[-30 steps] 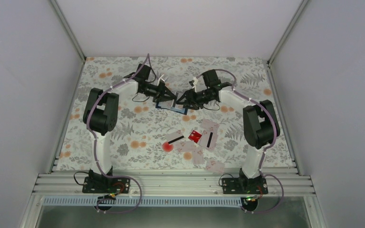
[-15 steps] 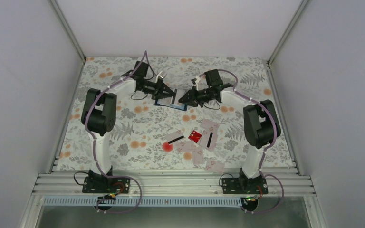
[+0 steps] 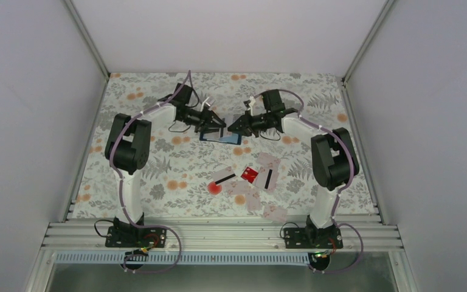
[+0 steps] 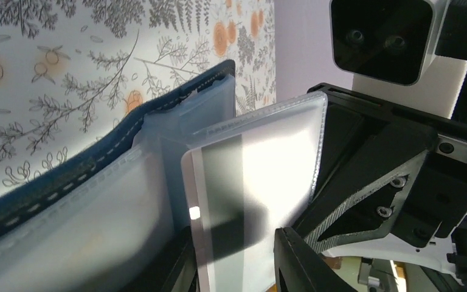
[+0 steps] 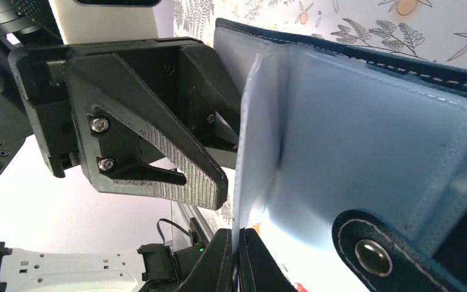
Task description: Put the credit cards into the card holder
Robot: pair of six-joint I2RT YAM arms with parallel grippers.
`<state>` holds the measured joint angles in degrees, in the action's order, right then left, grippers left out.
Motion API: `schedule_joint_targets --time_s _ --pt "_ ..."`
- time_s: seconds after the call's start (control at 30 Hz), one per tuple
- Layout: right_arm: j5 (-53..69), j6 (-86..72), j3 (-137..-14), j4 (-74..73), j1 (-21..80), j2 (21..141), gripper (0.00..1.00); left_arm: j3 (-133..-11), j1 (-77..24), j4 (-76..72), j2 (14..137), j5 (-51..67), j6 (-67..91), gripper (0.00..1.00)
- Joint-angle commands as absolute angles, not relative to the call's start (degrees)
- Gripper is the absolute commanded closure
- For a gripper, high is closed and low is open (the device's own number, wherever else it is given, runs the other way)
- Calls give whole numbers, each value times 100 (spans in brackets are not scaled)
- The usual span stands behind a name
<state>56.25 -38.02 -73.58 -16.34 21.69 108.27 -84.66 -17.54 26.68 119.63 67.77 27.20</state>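
The card holder [image 3: 220, 135], judged light and floppy, is being held open near the middle of the surface [image 3: 158, 176], its slippery clear pocket [image 5: 256, 152] pinched edgewise by the closed right tool [image 5: 236, 240]. A stiff credit card [image 4: 243, 194] is sitting between the parted jaws of the left tool [image 4: 237, 252].

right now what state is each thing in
card holder, open
right gripper, shut on a clear pocket of the card holder
left gripper, jaws apart, one card between its fingers
card, leaning on a clear pocket, not clearly inside
loose cards, lying flat, none gripped
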Motion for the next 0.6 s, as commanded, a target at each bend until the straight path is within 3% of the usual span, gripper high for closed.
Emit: schedule_joint_targets --time_s 0.0,0.2,0.57 --pt "5539 -3615 -7297 -1628 2206 10915 96 -8299 -1792 2710 11909 6790 2582 67" --pt "5260 -3390 -7504 -2123 2215 11263 96 -8285 -1788 3128 11960 6262 2222 53" --pt "4684 -3014 -8035 -3054 2262 11707 96 -8324 -1778 3645 11936 5271 1908 50"
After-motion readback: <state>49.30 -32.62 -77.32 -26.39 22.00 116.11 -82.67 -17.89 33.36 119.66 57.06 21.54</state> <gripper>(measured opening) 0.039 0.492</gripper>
